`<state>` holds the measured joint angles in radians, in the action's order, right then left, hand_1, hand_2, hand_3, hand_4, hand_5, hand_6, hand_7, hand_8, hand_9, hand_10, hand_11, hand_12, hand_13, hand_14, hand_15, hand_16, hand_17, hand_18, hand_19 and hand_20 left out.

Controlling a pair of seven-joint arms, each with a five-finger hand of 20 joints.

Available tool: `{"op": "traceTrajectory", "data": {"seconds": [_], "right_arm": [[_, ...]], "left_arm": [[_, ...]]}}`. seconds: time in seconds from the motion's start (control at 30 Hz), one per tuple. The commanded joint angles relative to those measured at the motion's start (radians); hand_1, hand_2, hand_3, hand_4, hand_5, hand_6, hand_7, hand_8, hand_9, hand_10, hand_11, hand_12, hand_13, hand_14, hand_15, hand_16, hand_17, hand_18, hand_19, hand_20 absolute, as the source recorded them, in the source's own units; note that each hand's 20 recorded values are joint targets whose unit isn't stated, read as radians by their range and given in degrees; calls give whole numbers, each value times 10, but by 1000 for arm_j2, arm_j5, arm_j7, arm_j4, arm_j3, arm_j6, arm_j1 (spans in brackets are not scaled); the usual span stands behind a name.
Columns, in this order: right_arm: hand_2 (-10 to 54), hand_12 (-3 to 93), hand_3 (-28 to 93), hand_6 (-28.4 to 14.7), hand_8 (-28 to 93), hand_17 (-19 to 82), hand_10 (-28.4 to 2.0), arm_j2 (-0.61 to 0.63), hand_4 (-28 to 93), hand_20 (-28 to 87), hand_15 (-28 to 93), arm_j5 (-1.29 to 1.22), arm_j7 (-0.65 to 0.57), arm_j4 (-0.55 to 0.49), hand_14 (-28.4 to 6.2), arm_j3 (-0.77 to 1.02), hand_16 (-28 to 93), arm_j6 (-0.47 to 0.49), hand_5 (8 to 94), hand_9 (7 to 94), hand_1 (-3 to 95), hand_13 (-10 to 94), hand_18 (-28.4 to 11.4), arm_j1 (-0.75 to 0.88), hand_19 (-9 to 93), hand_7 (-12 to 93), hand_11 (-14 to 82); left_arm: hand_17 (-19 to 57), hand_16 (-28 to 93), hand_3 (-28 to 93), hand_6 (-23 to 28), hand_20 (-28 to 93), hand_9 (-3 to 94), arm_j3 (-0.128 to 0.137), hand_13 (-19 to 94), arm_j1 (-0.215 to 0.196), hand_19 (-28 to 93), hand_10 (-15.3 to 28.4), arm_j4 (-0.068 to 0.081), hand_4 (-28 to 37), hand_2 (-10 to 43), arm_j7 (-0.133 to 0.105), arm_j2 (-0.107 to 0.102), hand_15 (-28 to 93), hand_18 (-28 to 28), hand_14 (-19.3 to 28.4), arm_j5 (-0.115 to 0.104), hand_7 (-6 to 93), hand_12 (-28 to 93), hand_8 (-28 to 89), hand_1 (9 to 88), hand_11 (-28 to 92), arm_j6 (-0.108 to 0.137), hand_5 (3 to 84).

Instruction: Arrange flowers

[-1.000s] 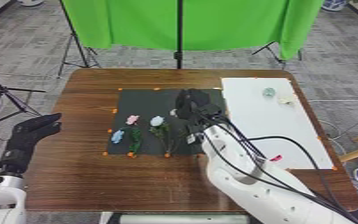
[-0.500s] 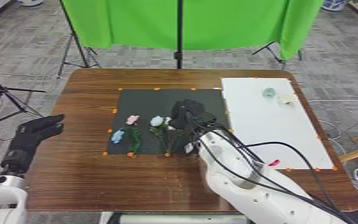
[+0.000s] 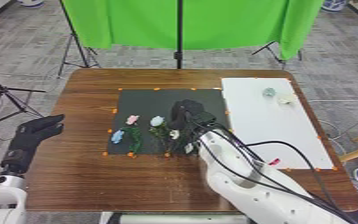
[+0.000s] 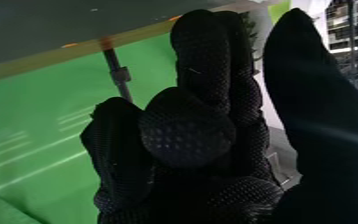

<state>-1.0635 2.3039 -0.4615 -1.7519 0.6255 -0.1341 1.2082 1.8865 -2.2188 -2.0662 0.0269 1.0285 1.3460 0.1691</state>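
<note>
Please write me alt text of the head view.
A robot's right hand is over a dark mat with pink, blue and white flowers; beside it, a white sheet. The open left hand is off to the left.

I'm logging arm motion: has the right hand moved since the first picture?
Yes, the right hand has drawn back toward the robot, away from the far edge of the dark mat.

And here's the charcoal mat (image 3: 144, 102), rimmed with orange marks (image 3: 157, 89)! On that mat: one pink flower (image 3: 132, 119), one pale blue flower (image 3: 117, 136), one white flower (image 3: 157, 121). Right of it, a white sheet (image 3: 255, 125); beneath it, brown wood-grained table (image 3: 87, 185); beyond it, vivid green cloth (image 3: 122, 25)!
</note>
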Motion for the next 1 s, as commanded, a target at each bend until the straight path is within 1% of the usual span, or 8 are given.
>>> {"op": "traceTrajectory", "data": {"seconds": [0.03,0.27,0.37,0.47,0.57,0.77,0.83,1.0], "right_arm": [[-95,301,618,4,50,602,-111,22,-167,602,639,-7,-3,-27,-27,55,375,-17,747,791,437,865,-152,-24,932,206,358],[-95,297,648,5,28,597,-114,117,-176,601,639,-11,-39,-108,-30,241,376,-157,738,785,408,861,-152,-29,932,202,356],[-95,296,650,4,16,592,-118,161,-174,599,639,6,-81,-109,-33,338,377,-173,733,782,401,855,-153,-19,932,199,352],[-95,296,660,1,-79,583,-128,180,-156,599,642,-16,-131,-92,-42,435,376,-100,719,767,368,844,-157,-11,932,199,337],[-95,291,655,-7,-93,571,-139,187,-147,595,642,7,-182,-20,-53,471,376,-86,701,751,345,829,-161,-35,932,185,317],[-95,296,626,-15,-79,557,-163,200,-129,590,646,-2,-266,126,-69,464,375,179,636,726,290,814,-173,-101,932,131,290],[-95,291,619,-15,-77,557,-163,194,-127,588,645,-2,-268,190,-70,448,373,188,623,729,283,814,-174,-114,932,120,284],[-95,286,612,-10,-74,566,-161,202,-121,589,646,1,-302,268,-66,408,368,251,611,749,283,823,-173,-120,932,111,275]], "left_arm": [[136,-12,645,49,233,449,7,386,-15,159,135,1,-161,73,1,14,236,129,172,1,135,118,-69,400,229,-9,482],[136,-12,645,49,234,449,13,387,-23,159,135,-3,-161,73,-2,16,236,129,171,2,136,117,-70,401,228,-6,482],[136,-12,645,48,233,450,24,387,-38,159,135,-10,-161,73,-3,19,236,129,171,1,136,118,-70,401,228,0,482],[137,-12,645,49,233,450,36,387,-53,159,135,-17,-161,73,-3,25,236,129,171,-1,136,117,-70,401,228,2,483],[137,-12,645,48,234,450,33,387,-50,158,135,-16,-160,73,-3,28,237,129,172,1,136,118,-69,401,228,3,482],[137,-12,644,49,234,450,35,387,-53,157,135,-20,-161,73,-6,27,237,128,172,5,136,118,-70,402,229,2,482],[137,-12,644,48,234,450,36,387,-54,157,134,-20,-161,73,-5,30,237,128,171,3,137,118,-69,402,229,-1,482],[138,-12,644,48,235,449,33,387,-55,158,135,-18,-161,73,-5,32,237,128,171,5,137,117,-70,402,229,-6,482]]}}
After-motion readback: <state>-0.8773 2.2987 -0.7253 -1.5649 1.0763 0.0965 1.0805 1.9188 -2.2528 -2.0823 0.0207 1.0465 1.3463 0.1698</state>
